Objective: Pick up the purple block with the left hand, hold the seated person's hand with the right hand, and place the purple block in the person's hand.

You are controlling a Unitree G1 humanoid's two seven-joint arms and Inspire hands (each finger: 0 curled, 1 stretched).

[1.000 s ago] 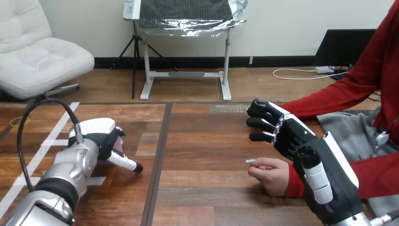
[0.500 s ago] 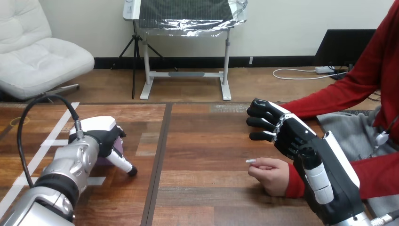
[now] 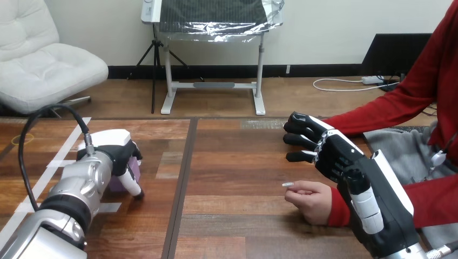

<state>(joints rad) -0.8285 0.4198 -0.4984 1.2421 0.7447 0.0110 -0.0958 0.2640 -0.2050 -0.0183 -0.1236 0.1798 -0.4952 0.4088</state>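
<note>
Thumb swung in: my left hand (image 3: 110, 155) now curls round the purple block (image 3: 134, 171). Seems light, rigid; squeeze opposite faces. My right hand (image 3: 335, 156) hangs open.

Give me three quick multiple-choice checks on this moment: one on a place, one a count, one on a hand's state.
1. Where is the purple block?
A. On the table, under the left hand
B. At the table's middle seam
C. At the table's right edge

2. How many blocks lie on the table?
A. Three
B. One
C. Two

3. What is the state of the right hand, beside the person's hand?
A. Shut on it
B. Shut on a block
C. Open, fingers straight

Key: 1 A, purple shows between the left hand's curled fingers; 2 B, a single purple one shows; 3 C, its fingers point out straight and curl round nothing.
</note>
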